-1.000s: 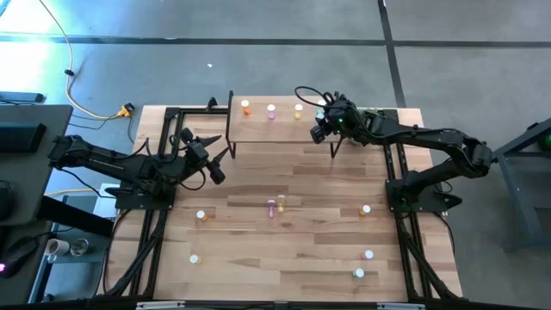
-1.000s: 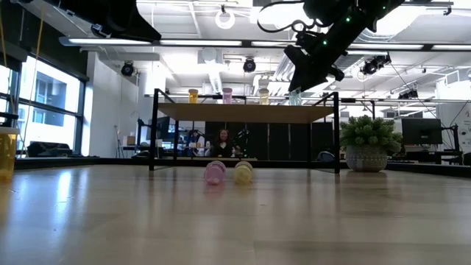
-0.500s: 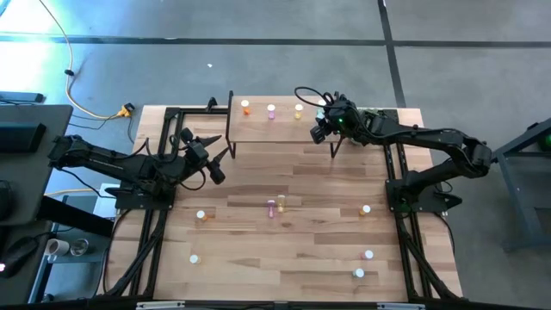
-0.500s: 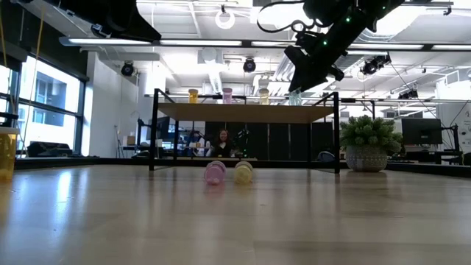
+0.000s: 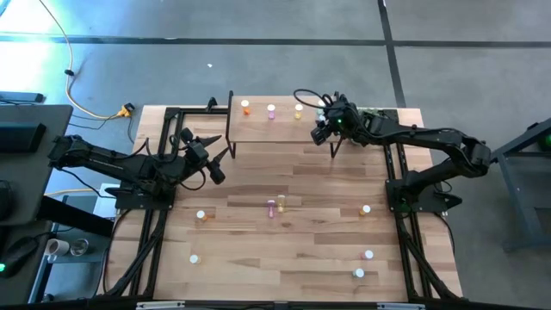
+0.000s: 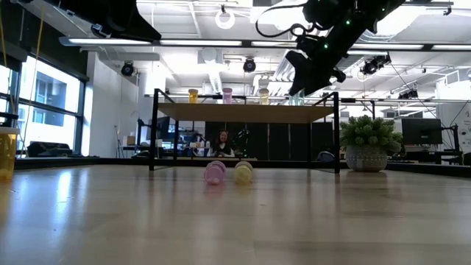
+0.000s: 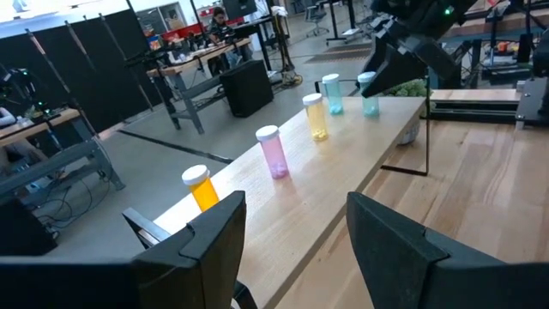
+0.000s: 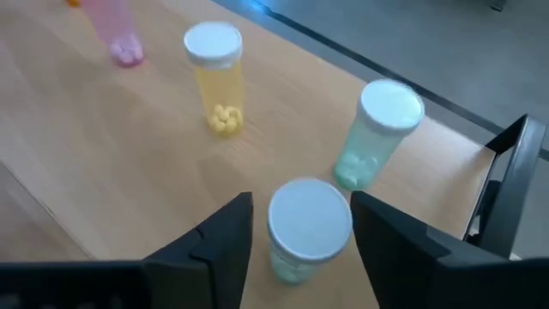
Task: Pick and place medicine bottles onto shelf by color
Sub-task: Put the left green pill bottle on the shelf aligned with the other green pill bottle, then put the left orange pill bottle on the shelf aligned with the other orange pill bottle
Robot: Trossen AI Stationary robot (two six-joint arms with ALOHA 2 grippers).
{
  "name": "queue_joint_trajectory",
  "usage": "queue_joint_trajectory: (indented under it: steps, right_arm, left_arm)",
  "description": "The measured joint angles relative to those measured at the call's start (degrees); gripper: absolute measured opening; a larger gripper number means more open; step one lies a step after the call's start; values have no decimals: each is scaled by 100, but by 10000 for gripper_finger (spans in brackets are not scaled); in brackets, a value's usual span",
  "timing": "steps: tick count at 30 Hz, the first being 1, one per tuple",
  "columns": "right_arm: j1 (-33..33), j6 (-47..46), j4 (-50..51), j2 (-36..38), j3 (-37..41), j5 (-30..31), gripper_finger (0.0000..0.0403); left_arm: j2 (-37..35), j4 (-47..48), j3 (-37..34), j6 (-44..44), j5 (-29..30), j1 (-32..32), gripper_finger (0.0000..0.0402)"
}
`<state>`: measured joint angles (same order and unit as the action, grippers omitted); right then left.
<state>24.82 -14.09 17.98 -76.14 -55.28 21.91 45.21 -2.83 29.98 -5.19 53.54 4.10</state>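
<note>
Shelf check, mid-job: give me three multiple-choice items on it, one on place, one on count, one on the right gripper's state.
1. Where does the right gripper stand?
A. over the shelf end with the green bottles
B. at the table's near edge
C. beside the left gripper

2. How many bottles stand on the shelf?
A. two
B. three
C. five

3. How are the right gripper's fingers?
A. shut with nothing between them
B. apart, either side of a green bottle
C. out of sight

Answers: 1 A, the high view shows it there. 2 C, the left wrist view shows orange, pink, yellow and two green. 3 B, the right wrist view shows gaps beside the cap.
</note>
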Motion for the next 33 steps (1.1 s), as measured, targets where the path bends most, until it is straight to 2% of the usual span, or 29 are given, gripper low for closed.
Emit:
queue_joint_trajectory:
  steps: [20, 27, 33]
  right_arm:
    - [-20, 634, -858, 418, -8, -102, 195]
    - [-300, 940, -900, 829, -14, -150, 195]
    - [-678, 1071, -925, 1080, -14, -151, 195]
  left_arm:
    - [-2, 3, 0, 2, 1, 25, 193]
    - [-50, 168, 0, 74, -17, 402, 193]
    - [-55, 207, 0, 492, -67, 852, 193]
